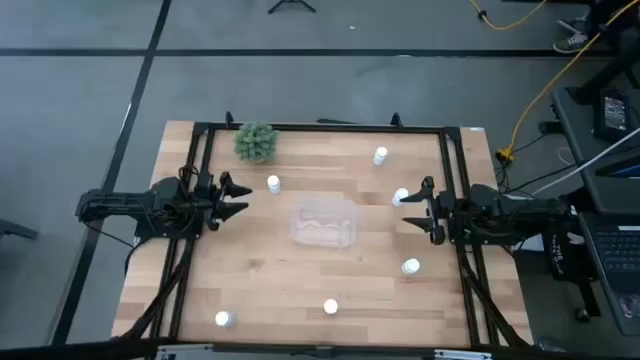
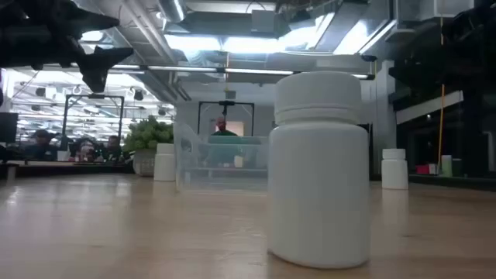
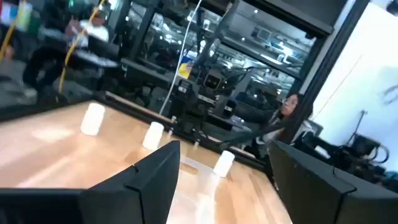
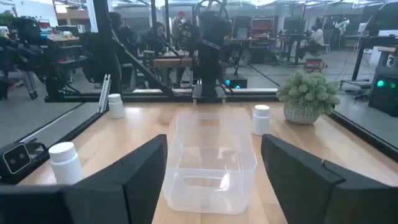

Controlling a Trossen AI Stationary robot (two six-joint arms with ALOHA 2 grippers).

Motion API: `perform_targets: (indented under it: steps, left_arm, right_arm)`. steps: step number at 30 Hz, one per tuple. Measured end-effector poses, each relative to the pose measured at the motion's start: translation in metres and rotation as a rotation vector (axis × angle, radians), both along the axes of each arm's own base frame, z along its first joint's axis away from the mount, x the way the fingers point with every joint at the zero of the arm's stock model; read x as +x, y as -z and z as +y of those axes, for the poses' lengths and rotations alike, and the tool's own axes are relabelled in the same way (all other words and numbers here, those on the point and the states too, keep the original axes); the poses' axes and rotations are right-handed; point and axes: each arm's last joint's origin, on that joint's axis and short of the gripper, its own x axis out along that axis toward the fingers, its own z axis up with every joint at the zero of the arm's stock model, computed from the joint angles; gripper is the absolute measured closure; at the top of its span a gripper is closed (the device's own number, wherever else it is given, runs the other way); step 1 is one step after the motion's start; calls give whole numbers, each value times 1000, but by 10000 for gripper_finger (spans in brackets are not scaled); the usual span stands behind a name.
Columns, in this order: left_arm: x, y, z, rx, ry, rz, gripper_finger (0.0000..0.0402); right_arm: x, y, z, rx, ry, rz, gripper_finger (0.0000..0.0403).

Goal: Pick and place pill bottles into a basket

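Overhead, a wooden table (image 1: 250, 270) carries a clear plastic basket (image 1: 323, 222) at its centre, with nothing visible inside it. Six white pill bottles stand upright and scattered around it, none touching it: one (image 1: 274, 184) beside the left gripper's tips, one (image 1: 380, 155) near the far edge, one (image 1: 401, 196) just beside the right gripper, one (image 1: 410, 266) toward the right side nearer the front, one (image 1: 331, 307) at the front centre, and one (image 1: 222, 319) at the front left. A small green plant (image 1: 256, 142) sits at the far left corner. The left gripper (image 1: 243, 197) hangs at the left of the basket, pointing toward it, its fingers parted and holding nothing. The right gripper (image 1: 407, 210) faces the basket from the opposite side, fingers likewise spread and empty. In the table-level view the front-centre bottle (image 2: 319, 170) fills the foreground, with the basket (image 2: 221, 163) behind it, the plant (image 2: 147, 144) and two further bottles (image 2: 164, 162) (image 2: 394, 168) beyond. The right wrist view looks between its own spread fingers (image 4: 134, 177) onto the basket (image 4: 211, 158), flanked by bottles (image 4: 64, 162) (image 4: 261, 119) (image 4: 115, 105) and the plant (image 4: 308, 95). The left wrist view shows three bottles (image 3: 93, 118) (image 3: 153, 135) (image 3: 224, 162) past its fingers (image 3: 149, 177), and people in the room behind.
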Motion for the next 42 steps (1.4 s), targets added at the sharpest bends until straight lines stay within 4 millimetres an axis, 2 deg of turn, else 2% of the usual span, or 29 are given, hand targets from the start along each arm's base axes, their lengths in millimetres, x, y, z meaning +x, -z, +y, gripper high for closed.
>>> perform_targets:
  steps: [2,10,14,18,23,28,32,36,39,42]
  left_arm:
    - [0,0,1,-18,-41,0,160]
    - [-3,1,11,-81,-386,1,160]
    - [-6,1,16,-177,-590,-29,160]
    - [-7,1,18,-248,-638,-57,160]
    - [-6,2,17,-191,-610,-26,160]
    - [-8,2,18,-147,-687,-7,160]
    - [-8,2,19,-150,-701,-5,160]
    - [-8,3,18,-145,-691,2,160]
    - [-8,3,18,-155,-686,-3,160]
    - [-8,3,18,-160,-685,-5,160]
  right_arm:
    - [0,-1,0,3,0,-11,140]
    - [0,-7,0,-86,13,-76,140]
    - [-3,-19,-5,110,148,-205,140]
    - [-6,-33,-8,201,231,-267,140]
    - [-14,-83,-9,154,273,-195,140]
    - [-15,-140,-16,86,481,102,140]
    - [-2,-177,-20,42,546,275,140]
    - [19,-210,-22,-73,540,289,140]
    - [33,-228,-23,-99,537,269,140]
    - [47,-233,-23,-102,538,290,140]
